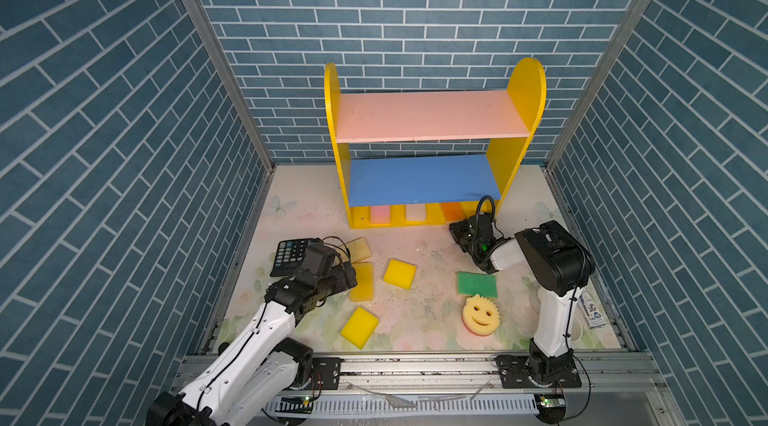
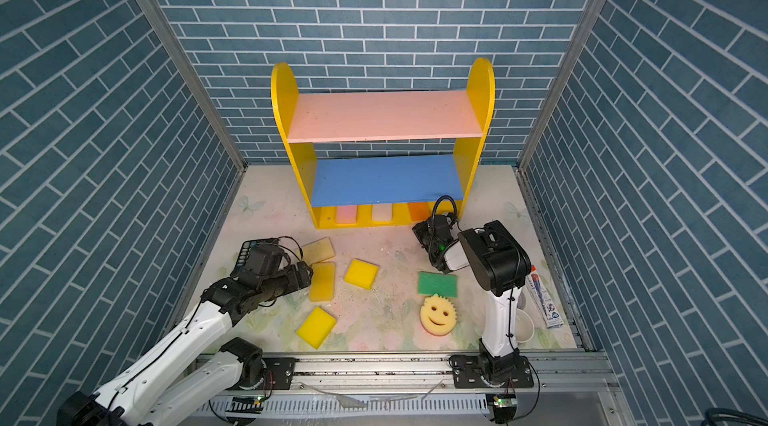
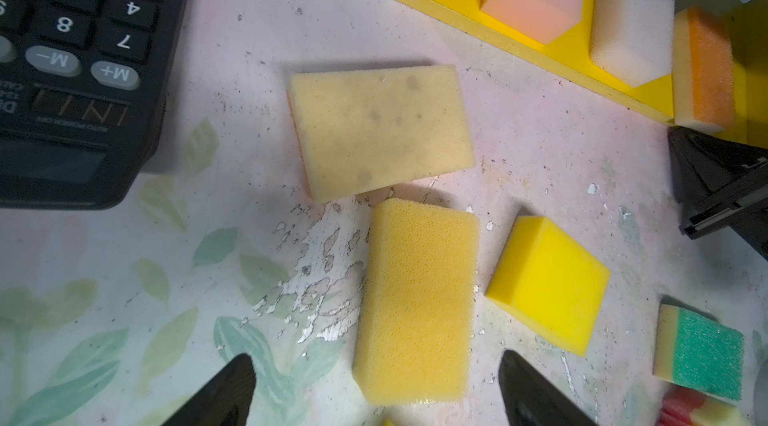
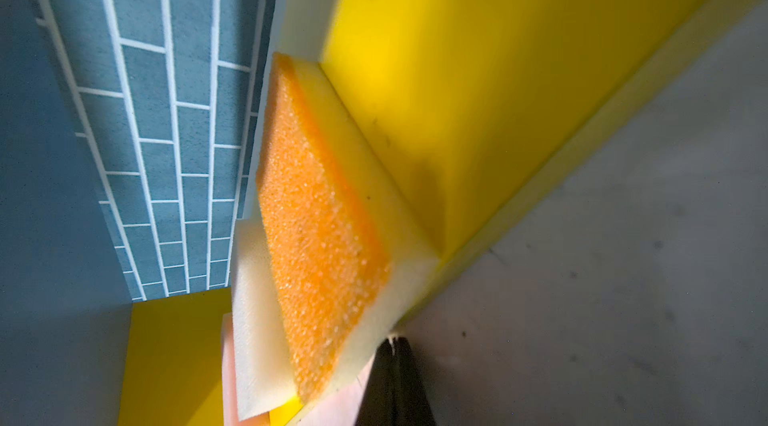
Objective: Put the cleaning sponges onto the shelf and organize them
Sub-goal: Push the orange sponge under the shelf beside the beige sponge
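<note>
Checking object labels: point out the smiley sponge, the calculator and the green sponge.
smiley sponge (image 1: 480,314): in a top view, face
calculator (image 3: 95,50): left wrist view, keypad
green sponge (image 1: 477,283): in a top view, green face

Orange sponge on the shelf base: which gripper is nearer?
Right. The right gripper, shut, sits just in front of the orange sponge; the left gripper, open, is far off over a yellow sponge.

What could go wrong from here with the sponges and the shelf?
The shut right gripper is right at the orange sponge, which lies flat on the base of the shelf; a nudge may shift it. The open left gripper is lined up on a yellow sponge nearly touching the tan sponge; grasping might drag that along.
</note>
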